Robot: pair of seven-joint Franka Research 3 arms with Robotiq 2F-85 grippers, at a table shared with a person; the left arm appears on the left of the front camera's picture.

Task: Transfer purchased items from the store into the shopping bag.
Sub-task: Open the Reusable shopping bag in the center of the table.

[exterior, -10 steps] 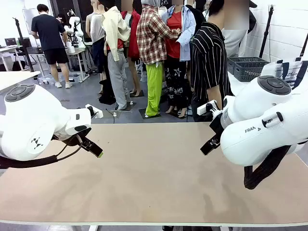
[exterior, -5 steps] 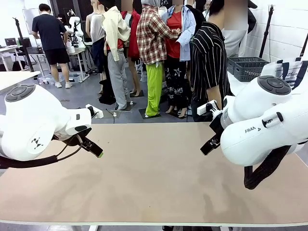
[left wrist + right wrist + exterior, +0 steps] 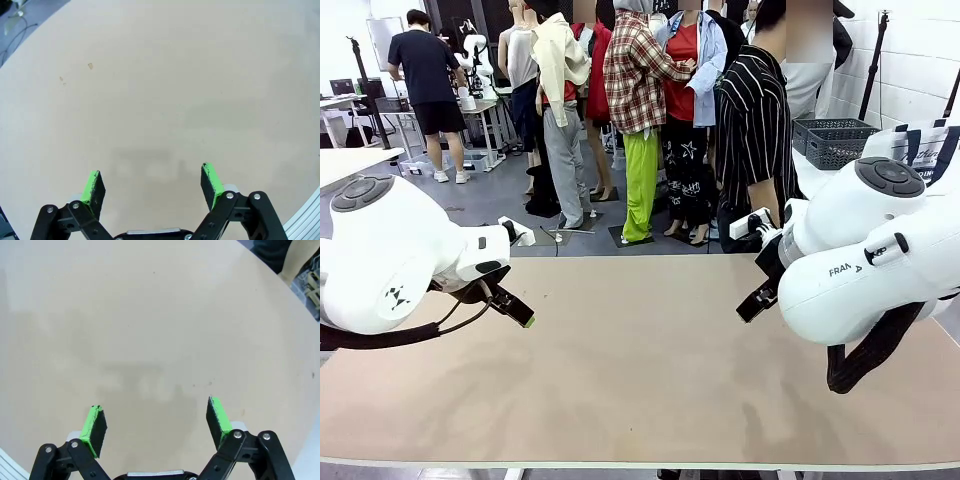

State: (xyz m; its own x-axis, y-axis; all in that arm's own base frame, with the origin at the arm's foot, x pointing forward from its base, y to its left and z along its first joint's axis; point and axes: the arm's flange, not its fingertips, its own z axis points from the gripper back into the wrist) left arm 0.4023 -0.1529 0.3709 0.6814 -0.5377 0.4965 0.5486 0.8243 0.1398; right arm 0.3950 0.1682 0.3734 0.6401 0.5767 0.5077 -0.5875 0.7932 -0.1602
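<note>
Left wrist view: my left claw (image 3: 152, 181) hangs released over the tan counter (image 3: 165, 75). My right claw (image 3: 156, 424) is released too. I cannot tell where the purchased items lie. I'd expect a limp, slippery bag, best pinched at its rim. At three o'clock in the front view, the white dark-marked shape (image 3: 923, 148) is the shopping bag, partly hidden.

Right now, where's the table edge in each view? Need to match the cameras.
Front view: table edge runs straight across the middle of the picture.
Left wrist view: table edge curves across the top-left corner, grey floor beyond it.
Right wrist view: table edge curves across the top-right corner, a person's arm beyond it.
Shared landmark: the beige tabletop.
</note>
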